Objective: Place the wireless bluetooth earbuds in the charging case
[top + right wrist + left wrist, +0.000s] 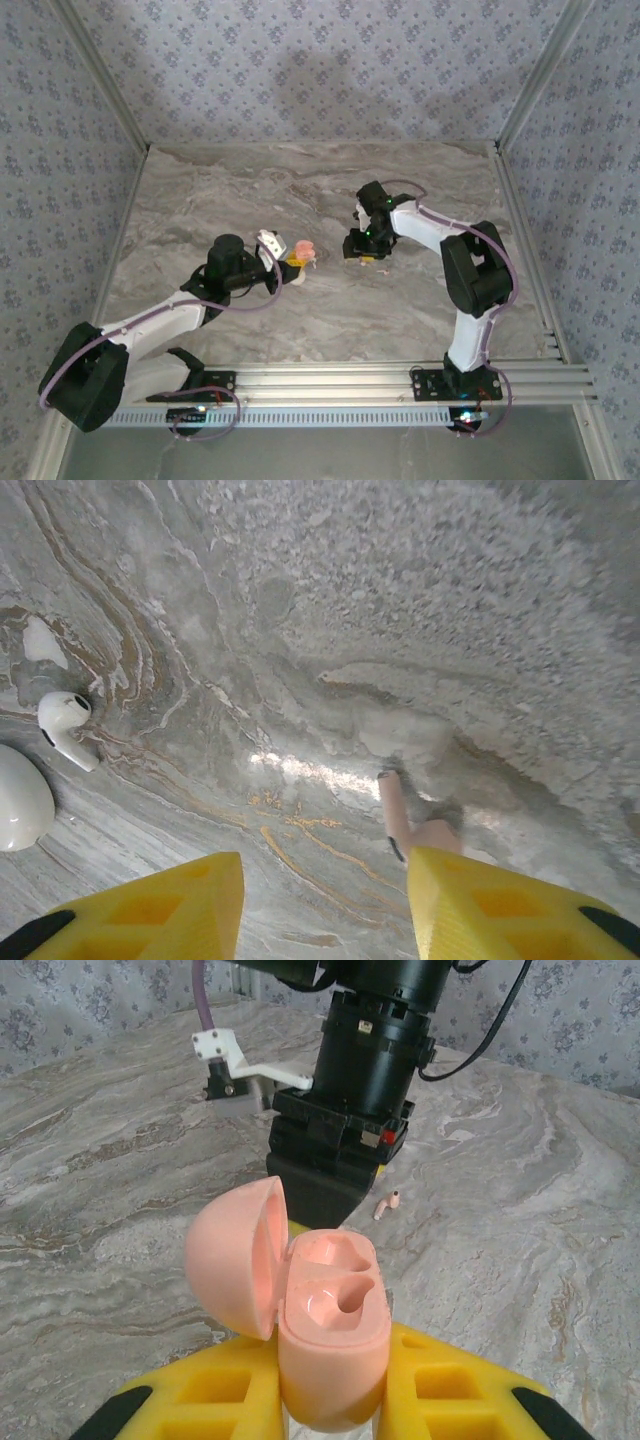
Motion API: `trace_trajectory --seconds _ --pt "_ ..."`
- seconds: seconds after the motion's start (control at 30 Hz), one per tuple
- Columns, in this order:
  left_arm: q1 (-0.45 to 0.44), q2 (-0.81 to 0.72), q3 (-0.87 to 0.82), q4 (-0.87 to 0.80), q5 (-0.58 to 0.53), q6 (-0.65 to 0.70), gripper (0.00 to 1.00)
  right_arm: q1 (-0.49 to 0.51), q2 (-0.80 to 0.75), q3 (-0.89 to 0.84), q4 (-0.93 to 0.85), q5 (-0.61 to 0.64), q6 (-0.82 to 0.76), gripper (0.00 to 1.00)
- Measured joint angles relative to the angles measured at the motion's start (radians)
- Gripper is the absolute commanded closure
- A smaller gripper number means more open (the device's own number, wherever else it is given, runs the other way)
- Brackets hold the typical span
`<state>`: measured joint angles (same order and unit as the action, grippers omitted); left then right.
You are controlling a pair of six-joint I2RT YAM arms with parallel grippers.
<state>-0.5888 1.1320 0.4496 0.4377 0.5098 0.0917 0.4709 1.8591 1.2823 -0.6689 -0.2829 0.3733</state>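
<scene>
The pink charging case (pixel 330 1330) is upright between my left gripper's (pixel 330 1385) yellow fingers. Its lid (pixel 232 1258) hangs open to the left and both wells are empty. In the top view this case (pixel 304 250) is at the table's middle, held by the left gripper (pixel 291 262). My right gripper (pixel 365 254) is just to its right, low over the table. Its jaws (pixel 325 865) stand open with nothing between them. A pinkish stemmed earbud (pixel 398 818) lies on the marble against the right fingertip (pixel 470 890). The left wrist view shows this earbud (pixel 386 1203) beyond the case. A white stemmed earbud (pixel 62 722) lies further left.
A smooth white rounded object (pixel 18 800) sits at the left edge of the right wrist view, close to the white earbud. The right arm's black wrist (pixel 360 1080) stands directly behind the held case. Aluminium rails (pixel 520 260) border the marble table.
</scene>
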Motion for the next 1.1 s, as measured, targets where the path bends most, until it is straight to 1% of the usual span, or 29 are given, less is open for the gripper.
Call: trace_trajectory --seconds 0.3,0.53,0.73,0.83,1.1 --pt "0.0 0.0 0.0 0.0 -0.002 0.0 0.78 0.0 -0.011 0.083 -0.1 0.06 -0.072 0.5" --pt "0.0 0.001 0.0 -0.001 -0.002 0.0 0.78 0.0 0.095 0.19 -0.118 0.058 -0.119 0.5" --pt "0.007 0.001 0.0 -0.014 -0.002 0.001 0.78 0.003 0.183 0.232 -0.141 0.052 -0.143 0.52" --pt "0.011 0.003 0.0 -0.016 -0.002 0.001 0.78 0.008 0.199 0.235 -0.15 0.034 -0.153 0.56" --pt "0.024 0.019 0.0 -0.018 -0.002 0.001 0.78 0.03 0.23 0.246 -0.189 0.007 -0.165 0.57"
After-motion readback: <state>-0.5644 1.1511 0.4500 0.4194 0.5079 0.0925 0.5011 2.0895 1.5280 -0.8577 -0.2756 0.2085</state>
